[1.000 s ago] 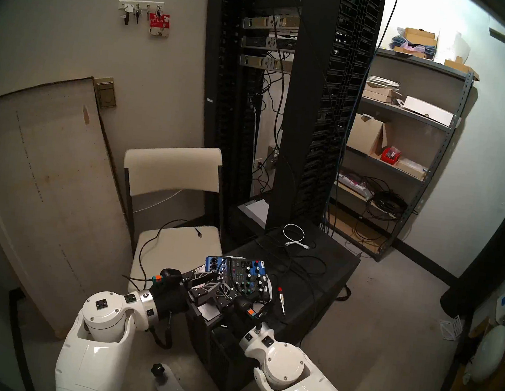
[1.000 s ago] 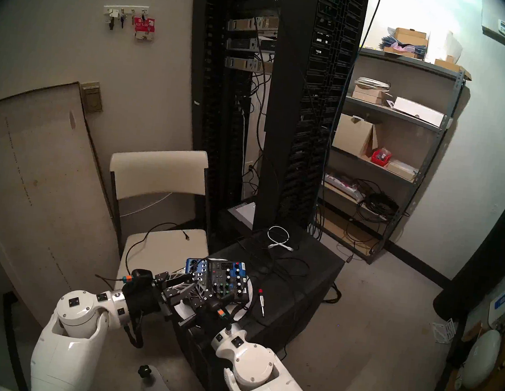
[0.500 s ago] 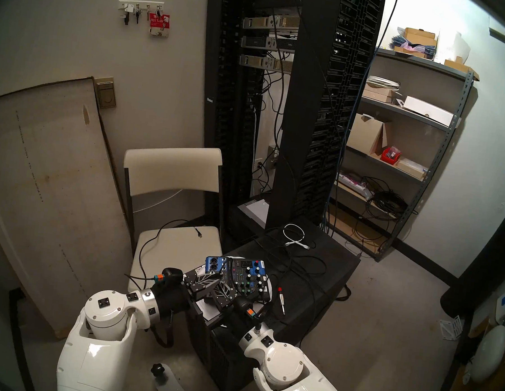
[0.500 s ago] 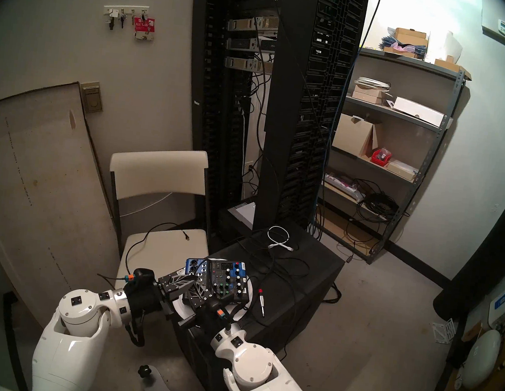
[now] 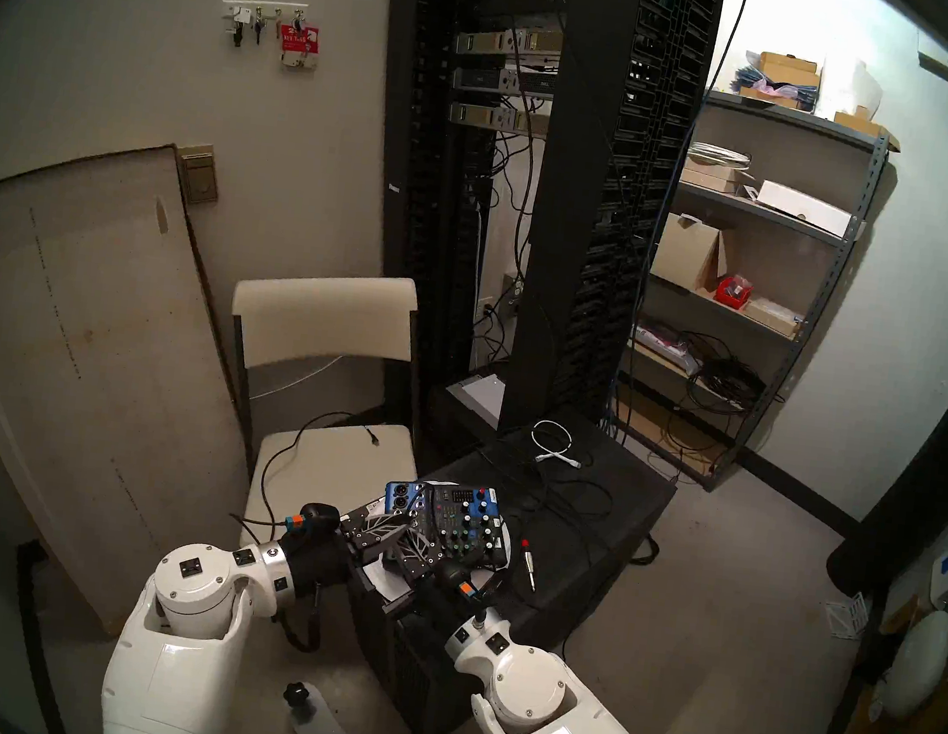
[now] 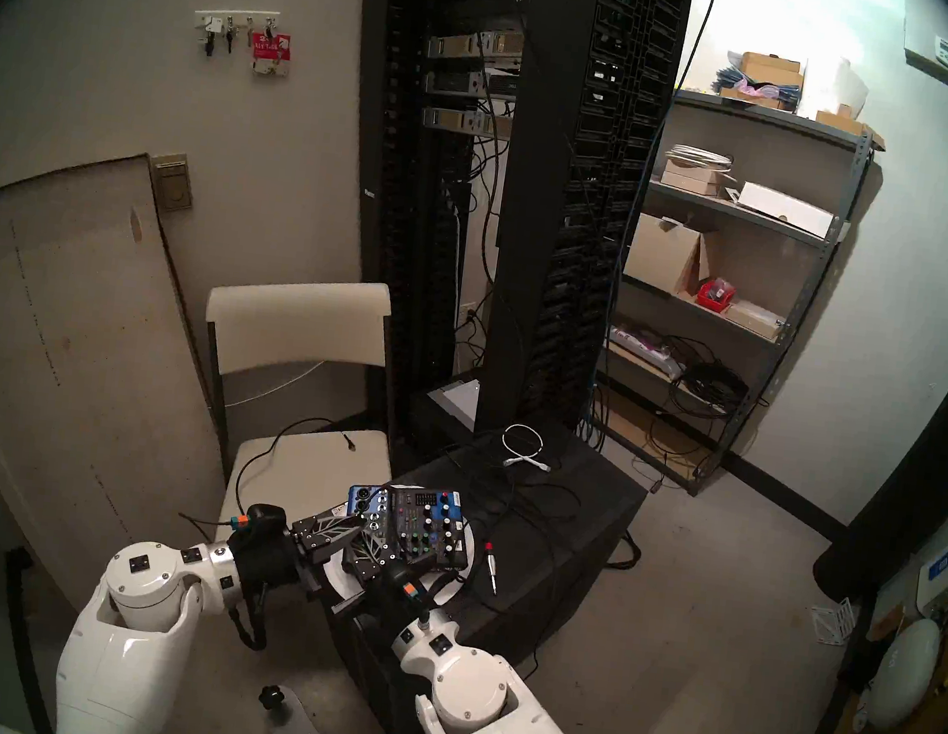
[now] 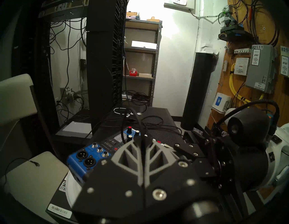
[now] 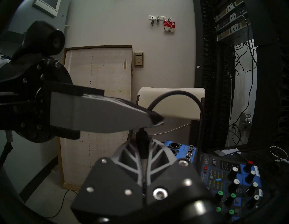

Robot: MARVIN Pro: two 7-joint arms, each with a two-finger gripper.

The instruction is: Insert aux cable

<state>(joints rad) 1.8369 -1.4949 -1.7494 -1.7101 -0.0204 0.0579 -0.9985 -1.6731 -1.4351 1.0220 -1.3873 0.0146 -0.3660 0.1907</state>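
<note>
Aux cable (image 8: 176, 93) arched above the mixer (image 8: 226, 176), its plug (image 8: 142, 147) pinched in the closed right gripper (image 8: 143, 150) | left gripper (image 8: 154, 120) closed on the cable at 12 o'clock of the plug | red-ringed jack plug (image 5: 527, 562) lay at 3 o'clock of the mixer

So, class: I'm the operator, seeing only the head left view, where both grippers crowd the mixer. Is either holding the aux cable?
Observer: Yes; the right wrist view shows the right gripper shut on the dark plug of the aux cable.
Operator: And the left?
Observer: The left gripper pinches the cord just beyond that plug.
Operator: Sockets free?
Observer: In the left wrist view, the three round sockets on the mixer stand empty.
</note>
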